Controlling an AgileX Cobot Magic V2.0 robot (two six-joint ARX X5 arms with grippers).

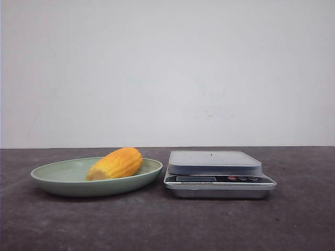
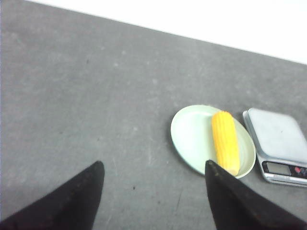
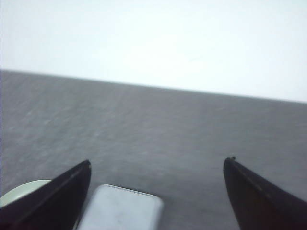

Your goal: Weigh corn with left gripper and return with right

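Note:
The corn [image 1: 116,163], a short yellow-orange cob, lies on the green plate [image 1: 52,175] at the left of the table. It also shows in the left wrist view [image 2: 225,142] on the plate [image 2: 192,136]. A silver kitchen scale [image 1: 214,162] stands just right of the plate, its pan bare. My left gripper [image 2: 153,165] is open and empty, above the table well short of the plate. My right gripper [image 3: 157,163] is open and empty, with the scale [image 3: 122,208] and a sliver of the plate [image 3: 19,189] below it. Neither gripper shows in the front view.
The dark grey tabletop [image 1: 293,219] runs to a white wall [image 1: 167,73] at the back. The scale's display and buttons [image 1: 241,179] face the front.

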